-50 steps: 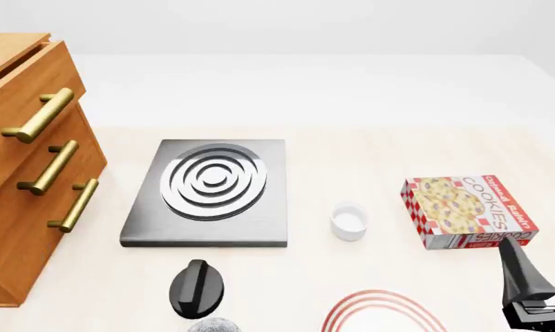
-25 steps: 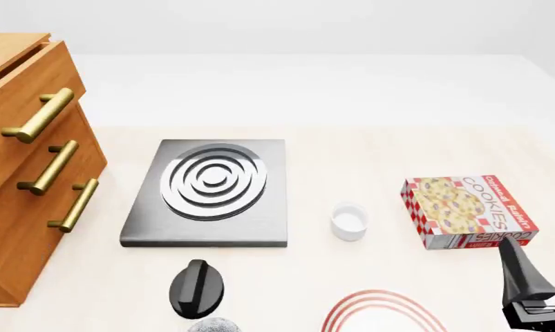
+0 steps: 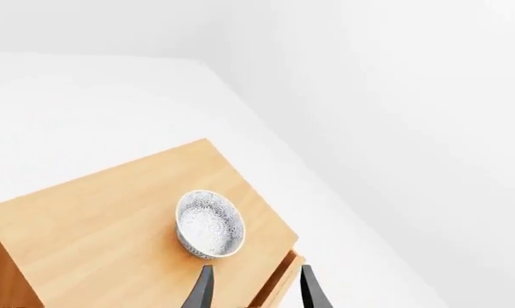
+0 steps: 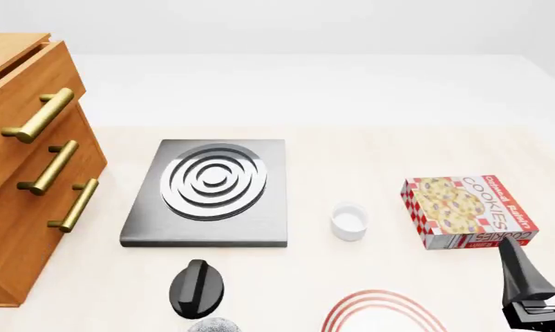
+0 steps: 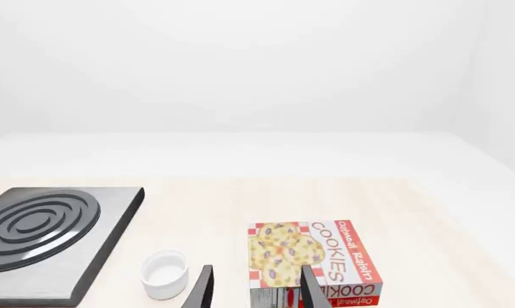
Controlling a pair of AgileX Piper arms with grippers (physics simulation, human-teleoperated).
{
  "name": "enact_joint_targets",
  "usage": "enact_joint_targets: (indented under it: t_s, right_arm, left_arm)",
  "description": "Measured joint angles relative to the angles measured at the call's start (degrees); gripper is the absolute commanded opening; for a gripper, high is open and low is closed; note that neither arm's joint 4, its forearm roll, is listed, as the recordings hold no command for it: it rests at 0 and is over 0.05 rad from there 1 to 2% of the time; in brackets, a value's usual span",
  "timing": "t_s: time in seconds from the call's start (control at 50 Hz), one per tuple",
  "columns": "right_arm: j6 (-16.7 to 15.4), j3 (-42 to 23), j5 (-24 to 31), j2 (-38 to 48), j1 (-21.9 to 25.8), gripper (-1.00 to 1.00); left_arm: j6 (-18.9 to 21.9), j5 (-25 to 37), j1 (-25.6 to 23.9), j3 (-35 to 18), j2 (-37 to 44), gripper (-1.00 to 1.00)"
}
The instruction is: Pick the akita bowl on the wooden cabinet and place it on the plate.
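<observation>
The akita bowl, white with a fine grey speckled pattern, stands on top of the wooden cabinet, close to one edge. My left gripper hovers high above the cabinet's edge, beside the bowl and well apart from it, open and holding nothing. In the front view the cabinet fills the left side and its top is out of sight. Only part of the red-ringed plate shows at the bottom edge. My right gripper is open, high above the table near the cookies box, and is also seen at the lower right.
A grey square stove with silver rings lies right of the cabinet. A small white cup and a cookies box stand further right. A black rounded shape sits near the front edge, left of the plate.
</observation>
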Motion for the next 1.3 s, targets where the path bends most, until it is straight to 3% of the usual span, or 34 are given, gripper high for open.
enact_joint_targets:
  t_s: [0.48, 1.3]
  right_arm:
    - [0.01, 0.0, 0.0, 0.0, 0.0, 1.0]
    - [0.01, 0.0, 0.0, 0.0, 0.0, 1.0]
  left_arm:
    - [-1.07, -1.4, 7.37, -0.1, 2.15, 1.0]
    - [-0.74, -5.81, 8.47, 3.25, 8.72, 1.0]
